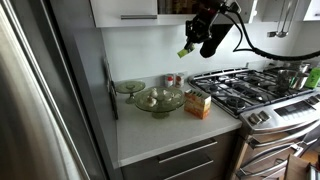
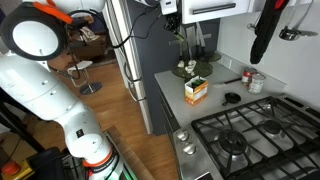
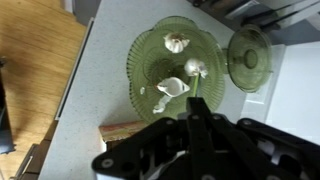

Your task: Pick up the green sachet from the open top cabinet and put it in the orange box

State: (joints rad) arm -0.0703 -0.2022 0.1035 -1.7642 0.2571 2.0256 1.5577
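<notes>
The robot's white arm [image 2: 45,70], trimmed in orange, fills the left side over a wooden floor [image 2: 118,112]. On the white counter [image 2: 172,92] an orange box [image 2: 196,90] stands between green glass bowls [image 2: 192,68] and the black stove [image 2: 250,140]. Two small cans sit near the wall. The dark gripper [image 2: 176,32] hangs above the bowls, its jaws too small to read.

1. This is a home kitchen. A gas stove [image 1: 245,88] with black grates meets one side edge of the white counter [image 1: 165,135], and a pot [image 1: 292,75] stands on it.
2. A tall stainless refrigerator [image 1: 45,95] flanks the opposite side edge.
3. Grey drawers [image 1: 185,160] with bar handles sit under the front edge. A white top cabinet [image 1: 125,12] hangs above the back edge.
4. 2 green glass bowls [image 1: 158,98] stand near the back corner by the refrigerator.
5. A wooden floor [image 2: 125,100] runs along the front edge.
</notes>
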